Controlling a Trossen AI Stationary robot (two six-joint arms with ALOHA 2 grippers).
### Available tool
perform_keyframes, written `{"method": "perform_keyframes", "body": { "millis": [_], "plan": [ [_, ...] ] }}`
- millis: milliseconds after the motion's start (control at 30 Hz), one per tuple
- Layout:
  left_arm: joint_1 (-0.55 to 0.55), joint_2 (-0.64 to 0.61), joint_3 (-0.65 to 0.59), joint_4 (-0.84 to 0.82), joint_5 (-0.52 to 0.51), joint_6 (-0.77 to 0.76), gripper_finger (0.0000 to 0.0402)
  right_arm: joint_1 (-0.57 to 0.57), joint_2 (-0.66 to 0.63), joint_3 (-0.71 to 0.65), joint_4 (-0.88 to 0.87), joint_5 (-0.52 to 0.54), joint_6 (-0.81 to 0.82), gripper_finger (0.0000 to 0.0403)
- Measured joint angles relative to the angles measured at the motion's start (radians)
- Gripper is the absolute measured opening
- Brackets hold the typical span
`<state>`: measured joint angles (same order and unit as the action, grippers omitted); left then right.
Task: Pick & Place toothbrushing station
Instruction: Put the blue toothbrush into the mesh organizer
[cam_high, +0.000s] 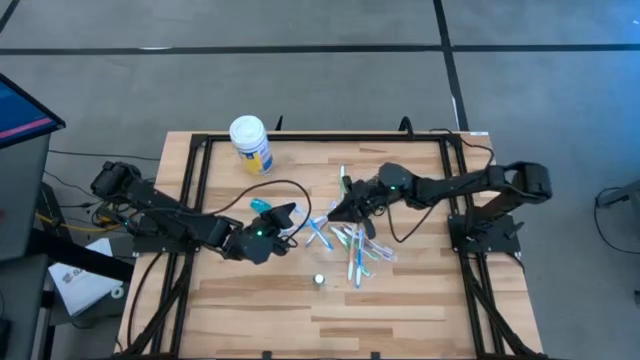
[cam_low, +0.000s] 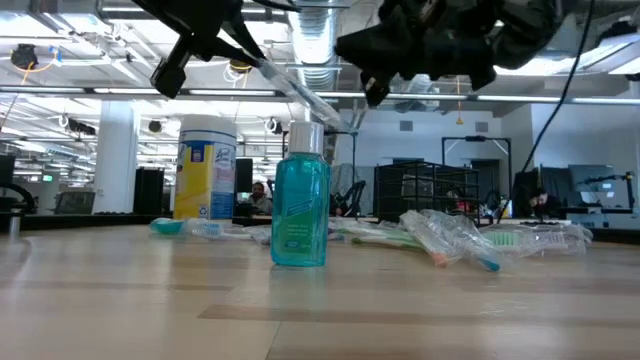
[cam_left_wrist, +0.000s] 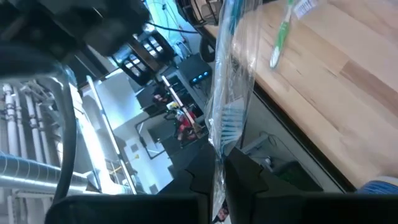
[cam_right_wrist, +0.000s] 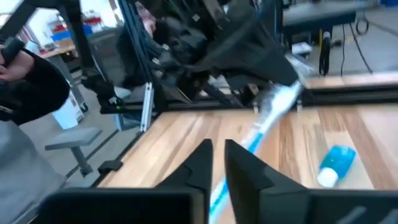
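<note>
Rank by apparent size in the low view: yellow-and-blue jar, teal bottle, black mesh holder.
1. teal bottle, though it is nearest the camera.
2. yellow-and-blue jar and black mesh holder: look similar, both farther back, so unranked.

Grey floor (cam_high: 300, 70) surrounds the wooden table (cam_high: 400, 310); ceiling ducts (cam_low: 320, 25) hang over distant desks.

The high view looks straight down on the whole pale wooden bench (cam_high: 400, 300). The low view sits at bench-top level, close behind a teal liquid bottle (cam_low: 301, 210), facing the room. Each wrist view looks forward past its own dark fingers (cam_left_wrist: 245, 177); both share the bench top.
</note>
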<state>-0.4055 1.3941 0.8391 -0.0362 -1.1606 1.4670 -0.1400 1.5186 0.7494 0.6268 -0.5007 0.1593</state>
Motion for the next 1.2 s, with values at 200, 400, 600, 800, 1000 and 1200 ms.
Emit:
{"method": "perform_keyframes", "body": {
  "millis": [200, 400, 600, 800, 1000, 1200],
  "plan": [
    [-0.021, 0.000, 0.000, 0.001, 0.000, 0.000, 0.0013, -0.008, 0.096, 0.107, -0.051, 0.000, 0.000, 0.0097],
    [-0.032, 0.000, 0.000, 0.001, -0.003, -0.003, 0.0013, -0.014, 0.162, 0.180, -0.078, -0.091, 0.002, 0.0123],
    [-0.033, 0.000, 0.000, 0.001, -0.004, -0.005, 0.0014, -0.013, 0.228, 0.240, -0.100, -0.103, 0.025, 0.0138],
    [-0.032, 0.000, 0.000, 0.001, -0.009, -0.006, 0.0013, -0.011, 0.275, 0.297, -0.123, -0.132, 0.026, 0.0140],
    [-0.032, 0.000, 0.000, 0.002, -0.011, -0.008, 0.0016, -0.010, 0.275, 0.329, -0.160, -0.133, 0.026, 0.0126],
    [-0.032, 0.000, 0.000, 0.001, -0.005, -0.008, 0.0016, -0.004, 0.275, 0.336, -0.183, -0.130, 0.028, 0.0117]
  ]
}}
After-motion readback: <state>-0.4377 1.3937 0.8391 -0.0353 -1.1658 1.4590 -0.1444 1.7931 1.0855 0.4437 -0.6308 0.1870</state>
